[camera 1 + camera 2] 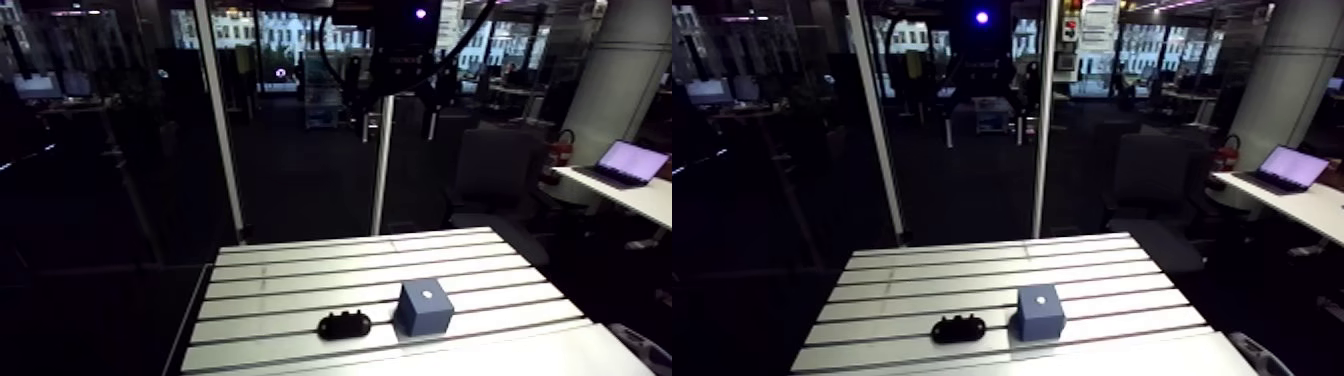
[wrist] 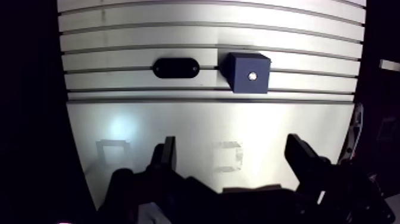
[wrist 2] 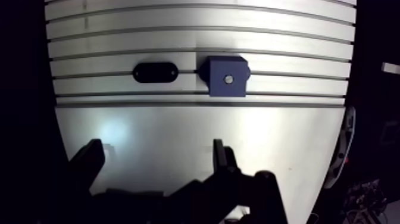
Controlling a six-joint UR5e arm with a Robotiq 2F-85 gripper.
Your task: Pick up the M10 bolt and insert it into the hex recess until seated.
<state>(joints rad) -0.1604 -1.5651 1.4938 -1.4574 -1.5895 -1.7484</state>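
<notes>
The fingers [image 2: 300,156] hang spread wide with nothing between them, over the smooth strip of the bench [image 2: 149,128]. At twelve o'clock ahead, well in from the bench's edges, sits a dark blue block [image 2: 247,72]. On its top is a small bright spot [image 2: 254,76]; whether that is the bolt I cannot tell. A black oval piece [image 2: 176,68] lies near the block, at its nine o'clock.

The block [image 1: 424,306] stands on the tabletop [image 1: 300,260], on a near slat of its slotted part. An oval part [image 1: 344,325] lies just left of the block, on the same slat, apart from it. The hand [image 2: 232,143] hangs over the unslotted strip [image 2: 178,119] before the block, well apart from it.
</notes>
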